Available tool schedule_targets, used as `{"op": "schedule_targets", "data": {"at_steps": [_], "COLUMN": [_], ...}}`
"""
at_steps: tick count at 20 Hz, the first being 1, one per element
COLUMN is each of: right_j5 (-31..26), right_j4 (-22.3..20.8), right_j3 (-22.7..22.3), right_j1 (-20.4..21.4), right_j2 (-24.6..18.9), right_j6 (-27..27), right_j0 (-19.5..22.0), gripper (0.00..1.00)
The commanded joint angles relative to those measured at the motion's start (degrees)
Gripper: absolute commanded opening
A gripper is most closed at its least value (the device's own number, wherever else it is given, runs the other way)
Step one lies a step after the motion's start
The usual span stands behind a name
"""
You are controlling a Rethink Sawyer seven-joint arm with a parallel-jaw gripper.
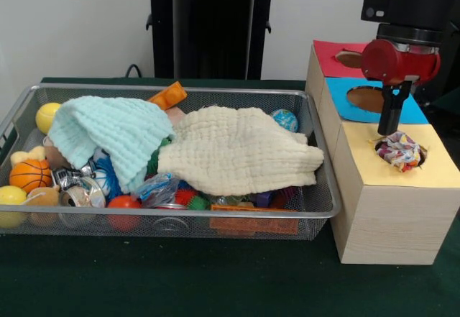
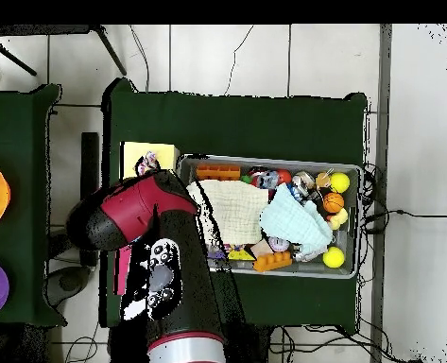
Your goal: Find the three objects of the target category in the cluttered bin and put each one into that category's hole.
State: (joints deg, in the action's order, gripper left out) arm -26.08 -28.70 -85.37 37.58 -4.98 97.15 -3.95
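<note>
The wire mesh bin (image 1: 180, 88) lies on the green table, filled with toys; it also shows in the overhead view (image 2: 352, 170). A crumpled bundle (image 1: 399, 150) of thin white material with a colourful print sits in the hole of the yellow-topped box (image 1: 431, 173). My gripper (image 1: 389, 124) hangs at a slight tilt just above the bundle, at the hole's left edge. In the overhead view my red arm (image 2: 137, 213) covers the gripper, and the bundle (image 2: 148, 164) peeks out on the yellow box (image 2: 151, 151). The other two target toys cannot be told apart in the clutter.
A mint cloth (image 1: 108, 134) and a cream cloth (image 1: 237, 150) cover much of the bin. Around them lie a yellow ball (image 1: 47, 116), a basketball (image 1: 30, 175), an orange toy (image 1: 167, 95) and a globe ball (image 1: 284, 120). Blue-topped (image 1: 345, 85) and red-topped (image 1: 327, 57) boxes stand behind the yellow one.
</note>
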Motion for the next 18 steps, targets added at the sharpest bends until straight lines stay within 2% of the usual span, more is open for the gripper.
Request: {"op": "schedule_targets", "data": {"at_steps": [1,8,18], "right_j5": [-4.6,-6.3,-9.7], "right_j4": [-0.1,0.7,1.3], "right_j3": [1.7,0.8,1.8], "right_j1": [0.2,2.1,2.8], "right_j2": [-0.2,-1.2,-2.1], "right_j6": [3.0,1.3,-0.9], "right_j0": [0.4,1.3,2.1], "gripper": [0.0,0.0,0.0]}}
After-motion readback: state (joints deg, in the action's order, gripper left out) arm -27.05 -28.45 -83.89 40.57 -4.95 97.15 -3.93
